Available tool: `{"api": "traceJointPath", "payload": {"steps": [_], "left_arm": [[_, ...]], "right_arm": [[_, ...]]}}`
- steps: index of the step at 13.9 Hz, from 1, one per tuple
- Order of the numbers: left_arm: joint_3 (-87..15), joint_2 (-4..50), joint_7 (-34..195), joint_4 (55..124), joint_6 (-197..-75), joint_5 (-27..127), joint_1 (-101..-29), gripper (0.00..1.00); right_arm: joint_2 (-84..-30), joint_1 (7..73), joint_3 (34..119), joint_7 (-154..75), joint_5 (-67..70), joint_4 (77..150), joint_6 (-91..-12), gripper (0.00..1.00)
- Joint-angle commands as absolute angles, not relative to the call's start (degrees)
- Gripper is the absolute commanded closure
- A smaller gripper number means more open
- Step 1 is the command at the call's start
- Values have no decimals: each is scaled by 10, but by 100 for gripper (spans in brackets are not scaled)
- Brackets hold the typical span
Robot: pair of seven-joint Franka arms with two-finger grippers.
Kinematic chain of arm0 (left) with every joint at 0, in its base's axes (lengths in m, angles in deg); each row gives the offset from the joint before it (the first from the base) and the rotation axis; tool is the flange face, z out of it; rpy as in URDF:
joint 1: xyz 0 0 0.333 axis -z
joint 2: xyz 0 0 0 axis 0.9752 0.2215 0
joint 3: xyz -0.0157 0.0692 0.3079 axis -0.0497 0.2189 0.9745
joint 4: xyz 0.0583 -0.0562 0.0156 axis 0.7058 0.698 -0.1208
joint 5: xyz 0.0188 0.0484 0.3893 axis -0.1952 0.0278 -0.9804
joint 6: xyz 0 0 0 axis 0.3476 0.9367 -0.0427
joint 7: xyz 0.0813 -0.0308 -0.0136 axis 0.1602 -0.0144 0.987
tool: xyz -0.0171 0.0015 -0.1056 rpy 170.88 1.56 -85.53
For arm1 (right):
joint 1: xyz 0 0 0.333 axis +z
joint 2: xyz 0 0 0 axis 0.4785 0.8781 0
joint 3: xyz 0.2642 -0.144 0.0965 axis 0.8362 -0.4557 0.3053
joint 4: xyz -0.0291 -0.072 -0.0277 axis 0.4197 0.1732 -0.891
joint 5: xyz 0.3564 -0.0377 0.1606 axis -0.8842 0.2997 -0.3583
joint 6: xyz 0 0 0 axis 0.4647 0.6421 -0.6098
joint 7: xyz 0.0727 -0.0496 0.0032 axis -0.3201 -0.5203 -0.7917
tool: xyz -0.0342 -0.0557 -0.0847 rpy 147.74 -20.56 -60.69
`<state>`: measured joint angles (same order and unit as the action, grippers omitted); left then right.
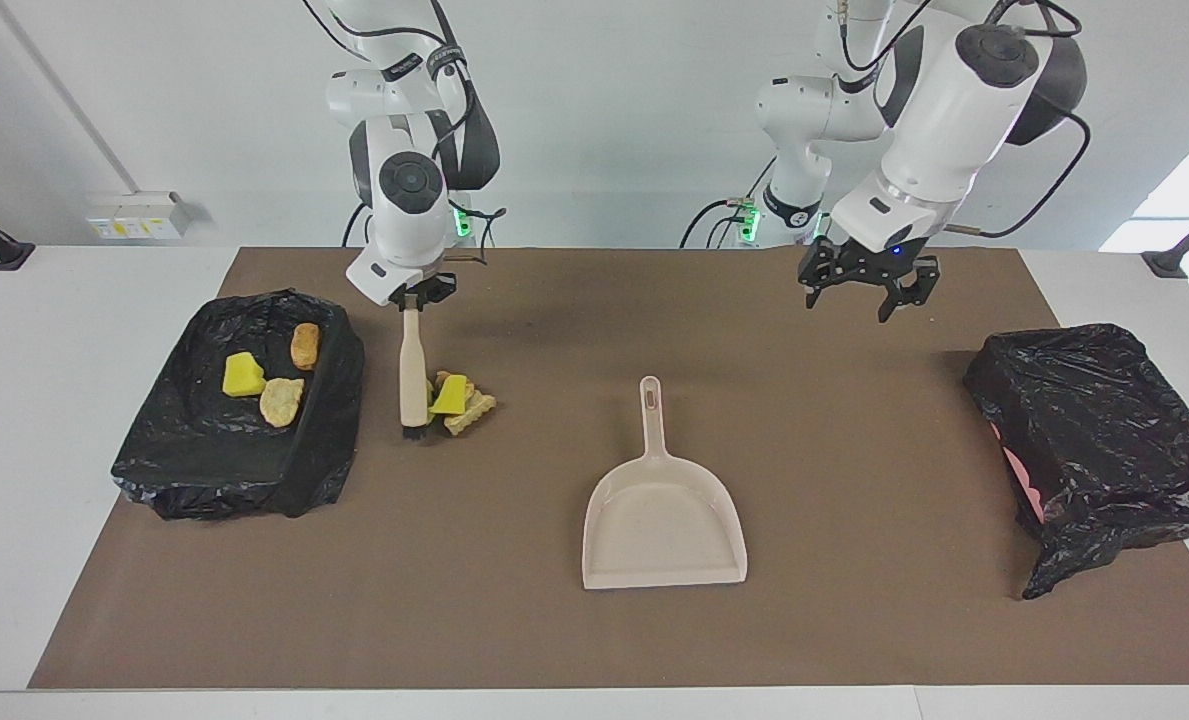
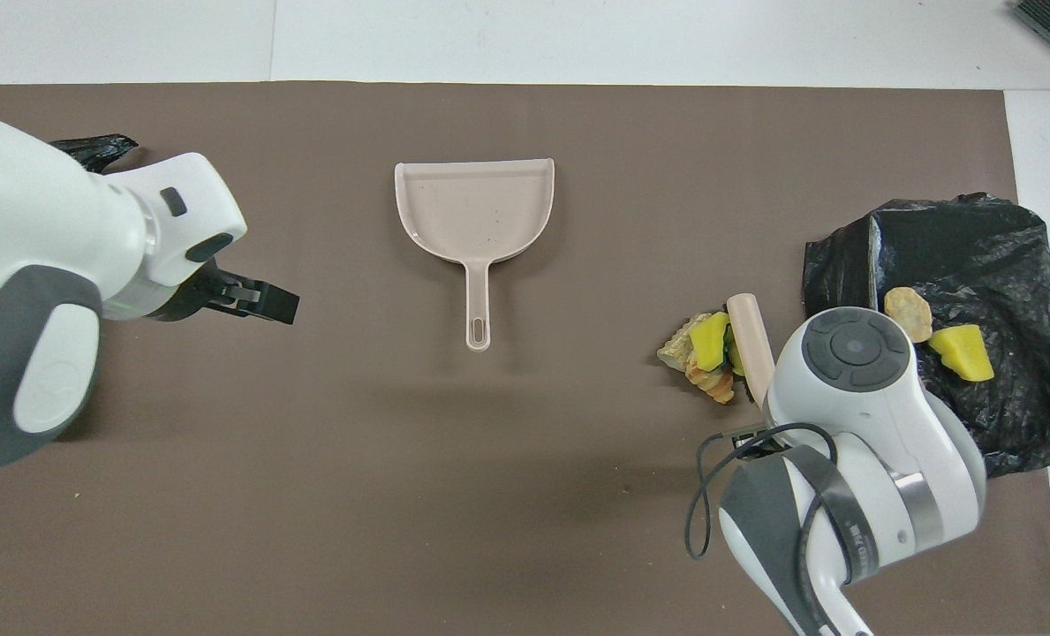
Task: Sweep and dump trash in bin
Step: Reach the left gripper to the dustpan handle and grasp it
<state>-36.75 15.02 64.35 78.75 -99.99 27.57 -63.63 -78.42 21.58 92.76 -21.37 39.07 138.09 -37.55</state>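
Facing view shows us the right pincer (image 1: 412,296) clamped on the top end of the beige brush (image 1: 413,370), which hangs almost upright with its bristles down on the brown mat (image 1: 514,620) of the worktop. The trash pile (image 1: 459,402) — yellow-green sponge chunks and tan lumps — lies on the mat touching the bristles, on the side of the brush toward the left arm's end. Three more scraps (image 1: 266,378) sit already inside the black-lined bin (image 1: 204,470) at the right arm's end of the worktop; we judge they are not part of the present step.

The dustpan (image 1: 662,520) lies flat near the middle of the mat, well apart from the pile. Its long axis runs from the robots' edge to the opposite edge, with the handle toward the robots and the open mouth away from them. So the pile does not face the mouth — it lies off the pan's side.

The left pincer (image 1: 866,292) hangs with its jaws wide and nothing in them, over the mat about midway between the robots' edge and the opposite edge, not far from the dustpan handle. We judge that this arm is the nearer one to take the handle. A second black-lined bin (image 1: 1094,420) stands at the left arm's end.
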Motion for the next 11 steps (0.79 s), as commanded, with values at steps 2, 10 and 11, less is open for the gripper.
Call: {"api": "traceJointPath", "payload": {"steps": [2,10,11], "left_arm": [[-360,208,701,787,-1061,264,-585,0],[-358,334,904,774,-1202,263,-481,0],[-358,345,914,767,-1205,261,-478,0]], "right_arm": [[-789,232,927,-190,379,1355,-340,100],[-790,183,924,-268,449,1341,-329,100],[-789,173,925,-270,449,1351,-338,100]]}}
